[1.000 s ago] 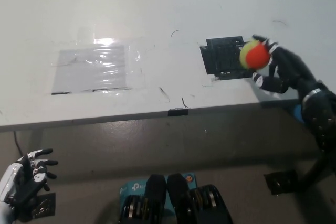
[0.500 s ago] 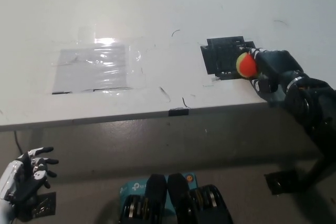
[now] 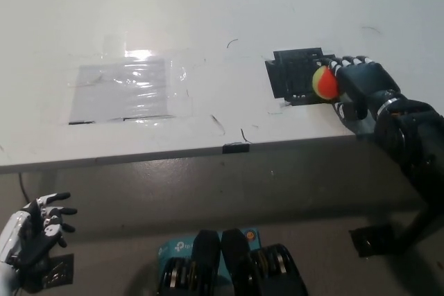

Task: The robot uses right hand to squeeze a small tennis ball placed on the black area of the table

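The right hand [image 3: 361, 88] had its fingers clamped on the ball [image 3: 324, 82] at the black patch [image 3: 297, 74] on the table [image 3: 208, 19], so the squeeze looked underway, while the left hand [image 3: 31, 237] rested low, fingers spread.

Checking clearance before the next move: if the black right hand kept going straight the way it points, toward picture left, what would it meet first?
The right hand is shut on the tennis ball, over the black area. Beyond lies bare white table, then the shiny taped sheet, though height is unclear.
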`<move>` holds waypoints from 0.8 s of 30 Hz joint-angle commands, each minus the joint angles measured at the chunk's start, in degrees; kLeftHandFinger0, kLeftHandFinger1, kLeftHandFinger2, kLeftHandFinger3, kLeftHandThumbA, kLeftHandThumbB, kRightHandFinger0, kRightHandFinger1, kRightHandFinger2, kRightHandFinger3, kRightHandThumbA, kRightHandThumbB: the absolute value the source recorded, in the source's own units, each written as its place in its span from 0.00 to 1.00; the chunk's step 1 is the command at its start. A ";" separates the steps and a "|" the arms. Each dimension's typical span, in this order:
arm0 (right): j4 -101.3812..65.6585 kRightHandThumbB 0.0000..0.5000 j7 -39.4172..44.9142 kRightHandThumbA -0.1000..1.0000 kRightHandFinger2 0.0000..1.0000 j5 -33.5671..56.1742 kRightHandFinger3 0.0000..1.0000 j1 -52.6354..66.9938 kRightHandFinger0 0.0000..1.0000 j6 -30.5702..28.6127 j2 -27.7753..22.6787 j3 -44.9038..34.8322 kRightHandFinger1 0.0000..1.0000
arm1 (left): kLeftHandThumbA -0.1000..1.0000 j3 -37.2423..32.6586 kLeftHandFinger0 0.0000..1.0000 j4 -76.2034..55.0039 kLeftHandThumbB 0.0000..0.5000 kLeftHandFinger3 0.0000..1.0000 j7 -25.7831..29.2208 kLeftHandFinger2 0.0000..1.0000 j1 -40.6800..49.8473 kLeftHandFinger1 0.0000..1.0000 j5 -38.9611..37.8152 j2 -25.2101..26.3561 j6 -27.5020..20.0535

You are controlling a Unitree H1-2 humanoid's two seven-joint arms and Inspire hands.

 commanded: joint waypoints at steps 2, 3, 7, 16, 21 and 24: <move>-5.72 0.77 2.61 0.41 1.00 1.64 1.00 -0.03 1.00 1.28 0.35 -3.96 1.00 | 0.28 0.72 0.35 -1.43 0.00 0.71 -0.30 0.59 0.08 0.46 -0.51 1.36 -0.77; -6.45 0.78 3.25 0.42 1.00 1.52 1.00 0.11 1.00 1.42 0.35 -4.32 1.00 | 0.28 0.75 0.36 -1.23 0.00 0.71 -0.42 0.59 0.05 0.46 -0.67 1.38 -0.90; -9.79 0.89 4.70 0.45 1.00 2.12 1.00 1.32 1.00 1.48 0.71 -5.95 1.00 | 0.22 0.86 0.36 -1.73 0.00 0.71 -0.17 0.58 0.89 0.46 -0.69 1.06 -0.59; -16.53 0.97 7.95 0.44 1.00 3.44 1.00 3.59 1.00 1.29 0.63 -9.25 1.00 | 0.23 0.83 0.38 -2.09 0.00 0.73 0.33 0.61 1.61 0.47 0.00 1.17 -0.01; -18.67 0.92 9.36 0.40 1.00 2.38 1.00 4.14 1.00 3.59 0.30 -10.17 1.00 | 0.24 0.97 0.41 -1.77 0.00 0.73 -0.07 0.62 1.79 0.49 -0.32 1.36 -0.64; -18.54 0.97 8.79 0.41 1.00 0.20 1.00 4.55 1.00 5.07 -0.18 -9.85 1.00 | 0.23 1.34 0.39 -1.77 0.00 0.73 -0.28 0.62 2.36 0.49 -1.05 1.13 -1.57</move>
